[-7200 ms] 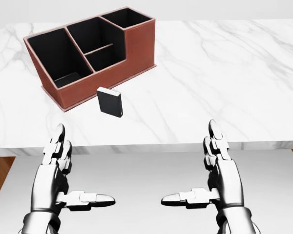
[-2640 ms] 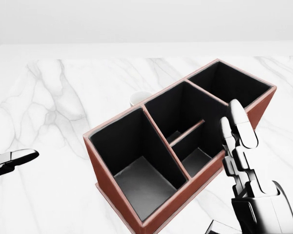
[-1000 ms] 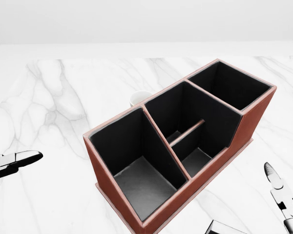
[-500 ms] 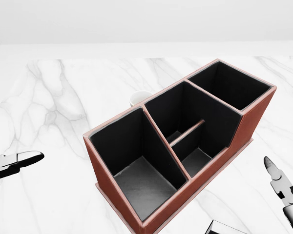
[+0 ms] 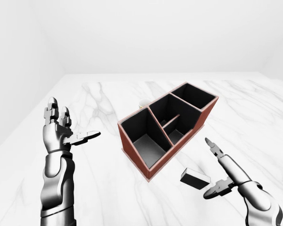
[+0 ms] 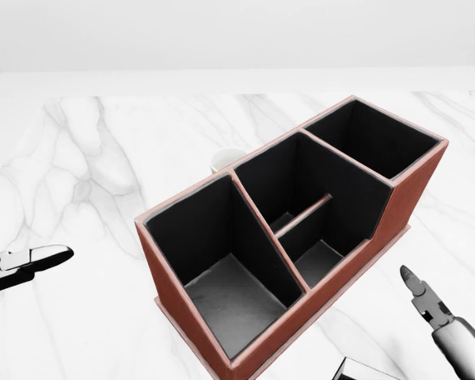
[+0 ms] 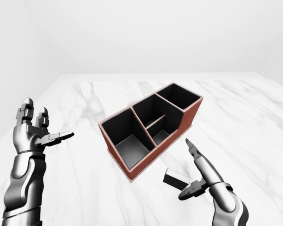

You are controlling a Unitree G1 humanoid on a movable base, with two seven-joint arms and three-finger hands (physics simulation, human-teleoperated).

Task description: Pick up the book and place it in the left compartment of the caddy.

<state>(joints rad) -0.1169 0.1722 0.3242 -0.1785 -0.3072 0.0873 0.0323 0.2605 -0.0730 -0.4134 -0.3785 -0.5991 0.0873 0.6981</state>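
The reddish-brown caddy [image 5: 156, 162] stands slanted on the marble table, its black compartments empty. Its large left compartment [image 5: 144, 141] lies nearest me. A small dark book [image 5: 195, 179] stands upright on the marble just below and right of the caddy's near corner; only its corner [image 6: 356, 370] shows in the head view. My right hand [image 5: 211, 167] hovers open right beside the book, index finger [image 6: 423, 299] stretched upward and thumb below, not touching it. My left hand [image 5: 73, 120] is raised open, left of the caddy, holding nothing.
A white cup [image 6: 226, 159] peeks out behind the caddy's far wall. The marble table [image 5: 104, 188] spreads wide on every side; its far edge meets a white wall, and its left edge runs diagonally past my left arm.
The right hand, raised before the caddy 2.6 s ago, has dropped to the bottom right and edged left toward the book. Left hand barely moved. Since 7.2 s ago the camera came closer.
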